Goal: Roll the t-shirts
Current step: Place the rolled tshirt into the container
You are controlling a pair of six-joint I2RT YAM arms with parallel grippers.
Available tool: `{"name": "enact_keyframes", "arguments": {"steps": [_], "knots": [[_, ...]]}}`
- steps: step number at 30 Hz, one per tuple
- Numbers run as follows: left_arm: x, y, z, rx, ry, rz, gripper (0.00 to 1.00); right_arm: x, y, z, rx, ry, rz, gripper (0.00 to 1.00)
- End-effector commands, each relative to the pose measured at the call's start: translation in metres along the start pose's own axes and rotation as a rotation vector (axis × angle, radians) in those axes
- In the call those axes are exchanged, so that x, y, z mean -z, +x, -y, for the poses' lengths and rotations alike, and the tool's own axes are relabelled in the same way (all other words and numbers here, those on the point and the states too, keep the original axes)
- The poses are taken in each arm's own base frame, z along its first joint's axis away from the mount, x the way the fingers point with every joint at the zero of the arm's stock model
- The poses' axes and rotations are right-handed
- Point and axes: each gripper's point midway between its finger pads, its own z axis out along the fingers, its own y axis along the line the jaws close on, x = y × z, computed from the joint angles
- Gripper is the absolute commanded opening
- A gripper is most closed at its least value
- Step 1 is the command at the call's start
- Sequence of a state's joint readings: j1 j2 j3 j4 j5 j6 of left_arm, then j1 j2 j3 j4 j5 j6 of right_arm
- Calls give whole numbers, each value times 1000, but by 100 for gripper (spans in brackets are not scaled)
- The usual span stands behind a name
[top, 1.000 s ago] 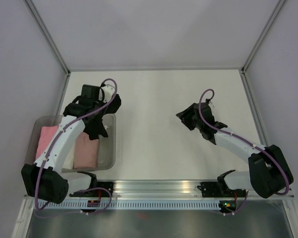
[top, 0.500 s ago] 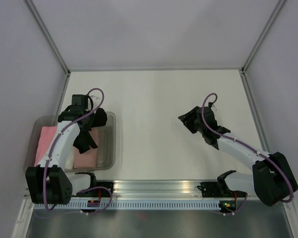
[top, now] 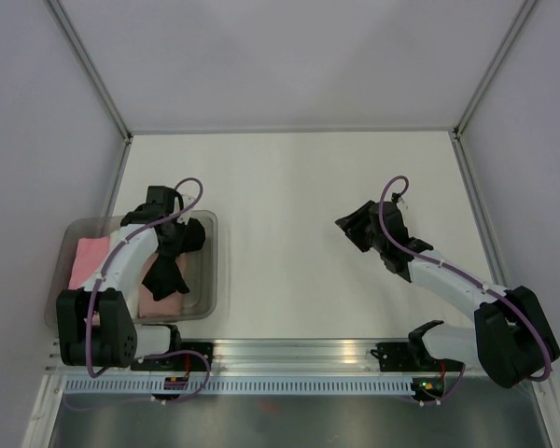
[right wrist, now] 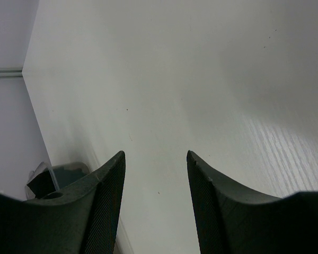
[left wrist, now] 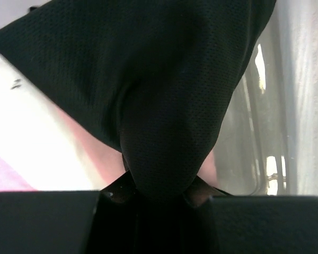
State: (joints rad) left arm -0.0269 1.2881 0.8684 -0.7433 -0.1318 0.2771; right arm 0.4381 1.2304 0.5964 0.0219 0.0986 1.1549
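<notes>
— Pinching or open, the left gripper (top: pixel 171 241)?
— Pinching. Jaws are squeezing nearly together on a bunch of the black t-shirt (top: pixel 165 276). The shirt is hanging down inside the clear bin (top: pixel 211 280), over the peach roll (top: pixel 152 304); can't tell if it's touching. The pink roll (top: pixel 87 258) is lying at the bin's left side.
— Arm poses?
— The left arm is folding up from its base, with the wrist hovering over the bin. The right arm is reaching forward and inward, low over the table (top: pixel 289 177).
— Edges, room?
— The bin is sitting close to the left wall and near the table's front edge. A wide stretch of tabletop is lying between the two arms.
— And the right gripper (right wrist: pixel 155 154)?
— Fingers are standing well apart, gripping nothing and pointing across the tabletop.
</notes>
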Motion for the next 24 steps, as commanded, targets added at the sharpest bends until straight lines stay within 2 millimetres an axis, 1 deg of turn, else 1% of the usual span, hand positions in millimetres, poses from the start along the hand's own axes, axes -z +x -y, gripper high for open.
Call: {"name": "enact_keyframes", "arguments": {"steps": [1, 4, 5, 8, 12, 15, 16, 18, 19, 21, 22, 24], "knots": [[7, -34, 13, 66, 53, 105, 12, 1, -8, -3, -9, -4, 32, 57], [5, -30, 34, 31, 107, 102, 15, 2, -8, 0, -15, 4, 40, 57], [6, -32, 39, 21, 109, 107, 16, 2, -8, 0, -15, 3, 42, 57], [5, -36, 49, 33, 146, 107, 19, 2, -9, 1, -12, 7, 42, 57], [1, -37, 55, 30, 162, 84, 24, 0, -9, 0, -7, 11, 40, 57], [-1, -39, 60, 26, 173, 71, 31, 0, -11, 0, -8, 12, 50, 57], [0, -42, 67, 28, 207, 77, 37, -1, -11, 0, -8, 13, 53, 57], [3, -44, 79, 35, 254, 76, 43, -1, -12, 1, -8, 17, 56, 57], [5, -47, 82, 35, 270, 79, 46, 0, -12, 1, -8, 19, 57, 57], [6, -43, 88, 29, 275, 59, 48, 0, -13, 2, -8, 20, 61, 57], [7, -44, 87, 37, 271, 57, 52, 0, -13, 2, -7, 20, 61, 57], [10, -38, 91, 52, 293, 31, 54, 2, -15, 1, -8, 19, 69, 57]]}}
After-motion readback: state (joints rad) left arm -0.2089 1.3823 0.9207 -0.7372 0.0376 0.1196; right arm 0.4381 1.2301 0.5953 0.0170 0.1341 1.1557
